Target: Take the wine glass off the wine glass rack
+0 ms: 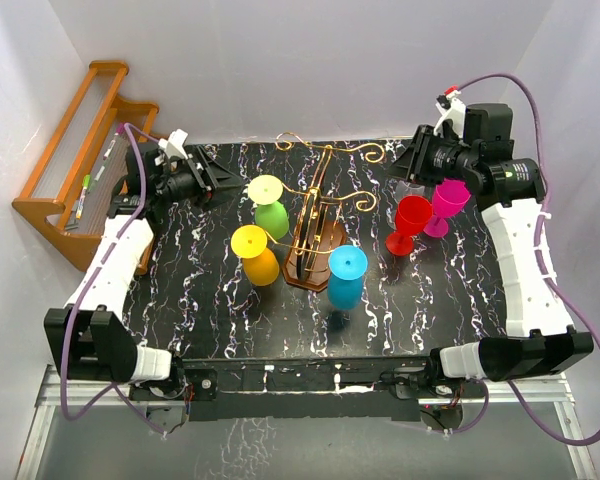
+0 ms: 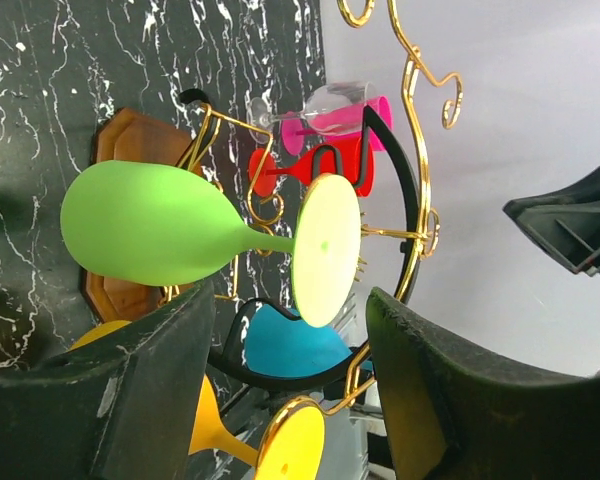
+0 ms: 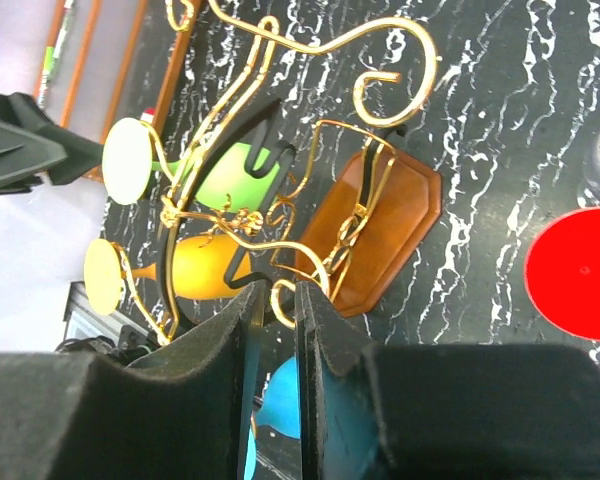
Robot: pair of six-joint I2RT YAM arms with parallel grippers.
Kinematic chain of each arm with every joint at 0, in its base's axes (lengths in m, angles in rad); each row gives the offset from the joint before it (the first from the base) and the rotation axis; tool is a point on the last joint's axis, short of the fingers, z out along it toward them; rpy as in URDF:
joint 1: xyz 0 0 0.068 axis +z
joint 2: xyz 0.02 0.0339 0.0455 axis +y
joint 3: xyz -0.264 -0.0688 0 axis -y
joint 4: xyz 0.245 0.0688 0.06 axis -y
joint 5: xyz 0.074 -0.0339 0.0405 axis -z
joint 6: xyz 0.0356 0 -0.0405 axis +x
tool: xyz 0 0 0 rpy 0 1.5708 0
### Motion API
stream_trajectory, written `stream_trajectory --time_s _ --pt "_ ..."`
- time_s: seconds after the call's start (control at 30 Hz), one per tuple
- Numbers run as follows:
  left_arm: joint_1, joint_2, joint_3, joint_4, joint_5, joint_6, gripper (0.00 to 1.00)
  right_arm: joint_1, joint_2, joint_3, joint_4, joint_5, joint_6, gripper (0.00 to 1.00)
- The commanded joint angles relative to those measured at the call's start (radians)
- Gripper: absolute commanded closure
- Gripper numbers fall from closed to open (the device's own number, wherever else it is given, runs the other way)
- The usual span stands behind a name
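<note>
Your left gripper (image 1: 220, 180) is wide open and empty (near the far-left corner of the counter (image 1: 430, 300)), facing the green glass (image 1: 272, 216), which hangs foot-up on the rack (image 1: 310, 240) mid-counter beside the yellow glass (image 1: 256, 256) and blue glass (image 1: 346, 280). Your right gripper (image 3: 277, 295), all but closed on nothing, sits by the far-right corner near the standing red glass (image 1: 410, 222) and pink glass (image 1: 446, 203).

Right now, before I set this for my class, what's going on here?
Two robot arms face a wine glass rack. A green glass, yellow glass and blue glass hang from it. A red glass and magenta glass stand on the table beside it. The left gripper is open, facing the green glass without touching it. The right gripper is shut and empty.
</note>
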Motion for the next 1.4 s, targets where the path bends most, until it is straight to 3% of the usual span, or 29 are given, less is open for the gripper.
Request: stream_trajectory --time_s 0.0,0.6,0.9,1.37 --pt "-0.015 0.053 0.115 -0.162 0.038 0.139 0.41 0.023 0.002 0.051 0.09 -0.042 0.028 0.78" --pt "-0.095 0.115 0.126 -0.064 0.076 0.082 0.47 0.058 -0.004 0.011 0.138 -0.056 0.033 0.8" --pt "-0.102 0.138 0.119 -0.054 0.097 0.075 0.73 0.059 -0.017 -0.016 0.149 -0.051 0.03 0.8" --pt "-0.102 0.097 0.117 -0.06 0.107 0.052 0.81 0.06 -0.036 -0.049 0.169 -0.042 0.037 0.8"
